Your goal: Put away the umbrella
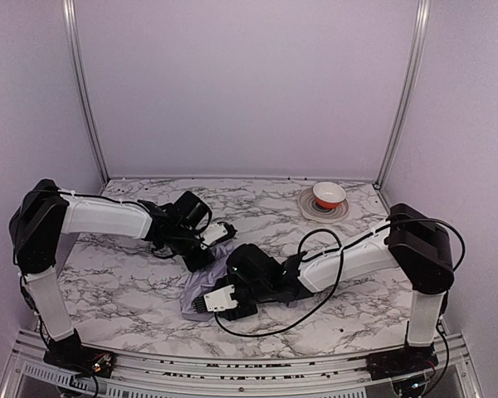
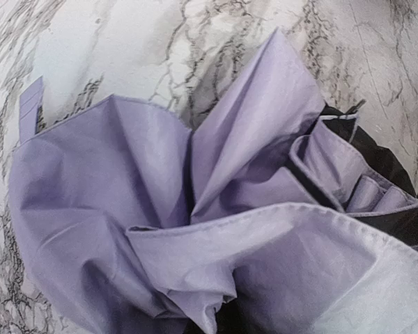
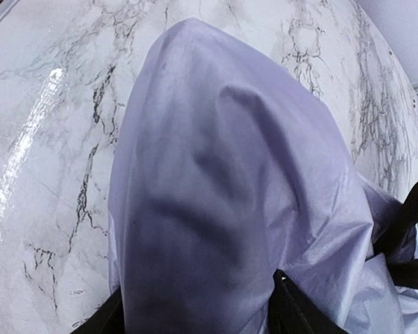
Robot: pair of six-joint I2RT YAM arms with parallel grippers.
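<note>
The umbrella [image 1: 204,283] lies collapsed on the marble table, a crumpled heap of pale lavender fabric between my two grippers. In the left wrist view its folds [image 2: 160,174] fill the frame, with black underside showing at the right. My left gripper [image 1: 213,248] is at the umbrella's far end. Its fingers are hidden, and fabric gathers to a pinched point at the bottom centre. My right gripper [image 1: 209,303] is at the near end. Its black fingers [image 3: 296,313] stand on either side of the fabric bundle [image 3: 216,181].
A red patterned bowl [image 1: 328,194] sits on a pale plate [image 1: 309,209] at the back right of the table. A black cable [image 1: 315,298] loops across my right arm. Purple walls enclose the back and sides.
</note>
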